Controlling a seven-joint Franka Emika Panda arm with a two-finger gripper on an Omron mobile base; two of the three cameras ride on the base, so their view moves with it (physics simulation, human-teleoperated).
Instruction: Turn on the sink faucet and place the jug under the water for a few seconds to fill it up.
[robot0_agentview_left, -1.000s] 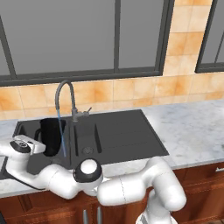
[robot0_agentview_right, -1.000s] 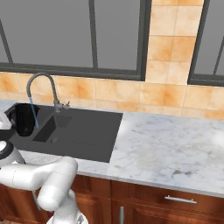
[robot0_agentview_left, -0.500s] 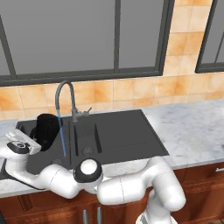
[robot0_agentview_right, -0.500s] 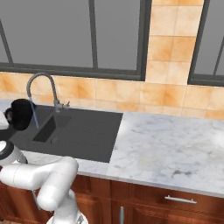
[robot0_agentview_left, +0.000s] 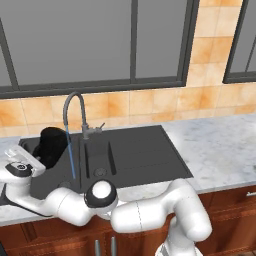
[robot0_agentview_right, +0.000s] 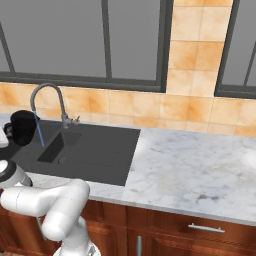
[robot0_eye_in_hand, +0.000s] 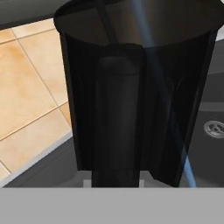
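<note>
The black jug (robot0_agentview_left: 51, 145) hangs tilted over the left end of the black sink (robot0_agentview_left: 135, 155), with my gripper (robot0_agentview_left: 35, 160) at its left side, shut on its handle. In the hand view the handle (robot0_eye_in_hand: 117, 118) runs straight down the jug's wall (robot0_eye_in_hand: 78, 109) to my gripper (robot0_eye_in_hand: 114, 182). The grey gooseneck sink faucet (robot0_agentview_left: 75, 107) is running. Its thin blue water (robot0_agentview_left: 71, 152) falls just past the jug's right side into the basin. From the right base view the jug (robot0_agentview_right: 23, 127) sits left of the water (robot0_agentview_right: 39, 133) and the faucet (robot0_agentview_right: 50, 95).
Marble counter (robot0_agentview_right: 200, 165) stretches right of the sink. A tiled wall (robot0_agentview_left: 150, 102) and dark window frames stand behind the faucet. The basin drain (robot0_eye_in_hand: 214, 128) lies to the right of the jug, and wooden cabinet fronts (robot0_agentview_right: 190, 227) run below the counter.
The jug has risen out of the basin and shifted a little left, so the stream that fell into it now drops beside it. The gripper kept its hold.
</note>
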